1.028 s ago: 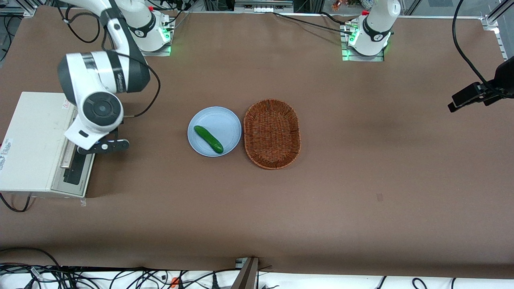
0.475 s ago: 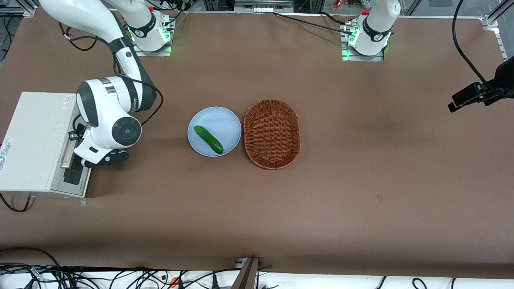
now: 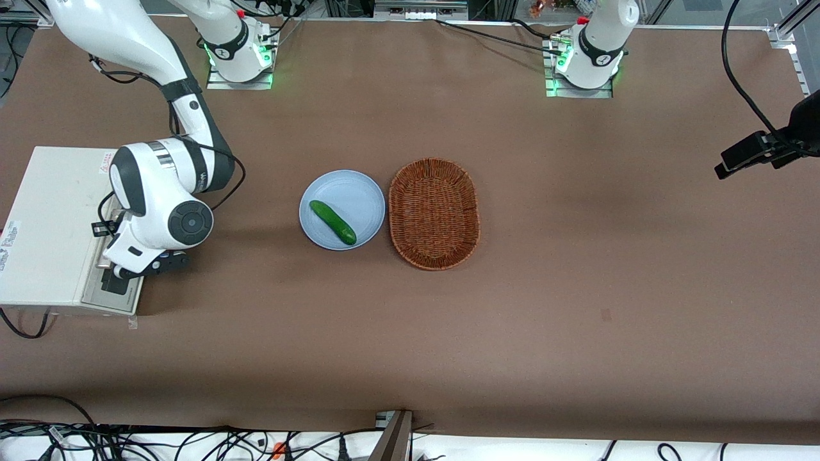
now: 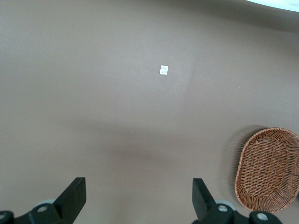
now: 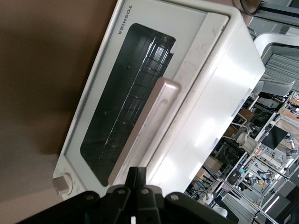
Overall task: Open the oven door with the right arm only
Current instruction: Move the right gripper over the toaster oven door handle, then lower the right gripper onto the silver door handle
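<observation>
The large white jointed right arm (image 3: 160, 198) with dark grey bands hangs over the front edge of the boxy cream-white toaster oven (image 3: 54, 224), which stands at the working arm's end of the brown bench (image 3: 576, 256). Its small black tool (image 3: 122, 272) sits just over the silver-grey oven door (image 5: 126, 112) with its dark glass window. In the right wrist view the long silver bar handle (image 5: 149, 121) runs straight ahead of the tool, close in front of it, and the door looks shut against the oven body. The tool's fingers (image 5: 138, 179) appear pressed together, with nothing between them, and not yet on the handle.

The main risk is in how the tool meets the bar. With the fingers closed, it can only hook or push; if it lands on top of the bar and not under its edge, it would probably slide off along the smooth metal. A push toward the oven body instead of away from it would only press the door tighter, or shove the light oven across the bench. A pull off the hinge arc could tip the oven. The round knob (image 5: 63, 183), beside the tool, could be knocked.

The light blue plate (image 3: 342, 209) holding a green cucumber (image 3: 332, 222) and the oval wicker basket (image 3: 434, 213) lie well apart from the tool, toward the parked arm.
</observation>
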Robot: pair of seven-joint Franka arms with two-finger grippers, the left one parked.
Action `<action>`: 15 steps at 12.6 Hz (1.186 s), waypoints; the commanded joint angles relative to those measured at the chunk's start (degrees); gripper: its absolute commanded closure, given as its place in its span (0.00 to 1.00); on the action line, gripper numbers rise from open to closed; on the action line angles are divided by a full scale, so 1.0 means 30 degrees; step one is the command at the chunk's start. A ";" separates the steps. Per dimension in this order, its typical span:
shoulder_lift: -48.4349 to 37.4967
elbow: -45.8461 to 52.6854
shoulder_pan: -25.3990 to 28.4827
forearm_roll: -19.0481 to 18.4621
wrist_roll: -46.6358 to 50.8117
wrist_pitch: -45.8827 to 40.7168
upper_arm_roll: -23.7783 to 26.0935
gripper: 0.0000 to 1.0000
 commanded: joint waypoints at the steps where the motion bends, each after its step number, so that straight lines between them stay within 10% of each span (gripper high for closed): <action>1: 0.0269 0.0213 -0.0453 -0.0417 -0.0385 0.0449 0.0094 1.00; 15: 0.0533 -0.0403 -0.0922 -0.0065 -0.0592 0.0420 0.0094 1.00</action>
